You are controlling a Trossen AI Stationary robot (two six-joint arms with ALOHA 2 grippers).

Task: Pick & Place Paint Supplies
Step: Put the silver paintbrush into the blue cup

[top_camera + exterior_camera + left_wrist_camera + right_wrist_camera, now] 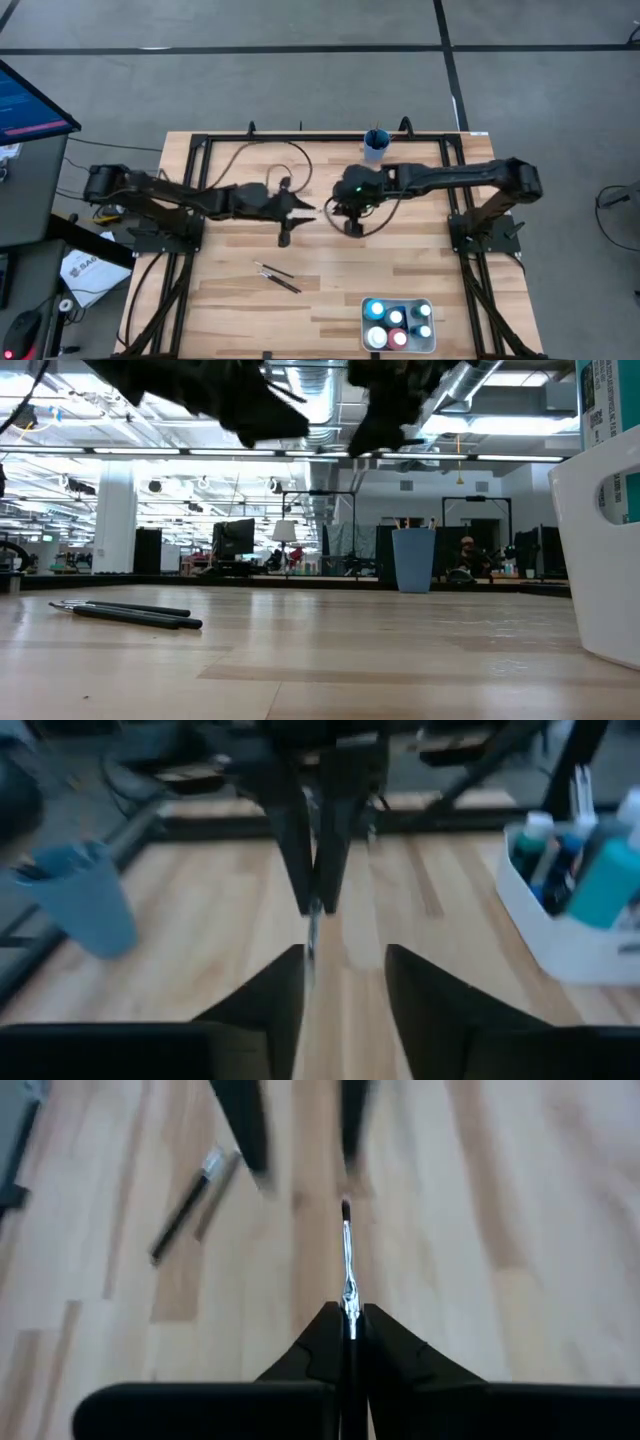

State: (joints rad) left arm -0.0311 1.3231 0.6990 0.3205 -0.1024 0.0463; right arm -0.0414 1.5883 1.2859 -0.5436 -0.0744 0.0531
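The desk [230, 300] is big and made of light wood. Both dark arms hang over its middle, claw to claw.

The white tray [430, 345] sits near the front edge, on the right side, with the paint bottles [397, 325] standing in it. The blue cup [376, 146] stands at the back edge, and a few brush ends seem to poke out of it. Three more loose brushes [278, 277] lie flat on the wood in front of the left arm, side by side and slanted.

The left claw [345, 982] is partly open, with a gap between its fingers. Nothing is in it.

The right claw [350, 1342] is closed tight on a thin paintbrush [347, 1265]. The brush is long and skinny. Its handle is pinched in the fingers, and its shiny metal neck and dark tip stick straight out past the fingertips, toward the left claw and slanting down at the wood.

I think the step now is to carry this brush to the blue cup. To do it well, the right claw should keep its squeeze, lift clear of the left claw, stand the brush up over the cup, and only let go once it is inside the rim.
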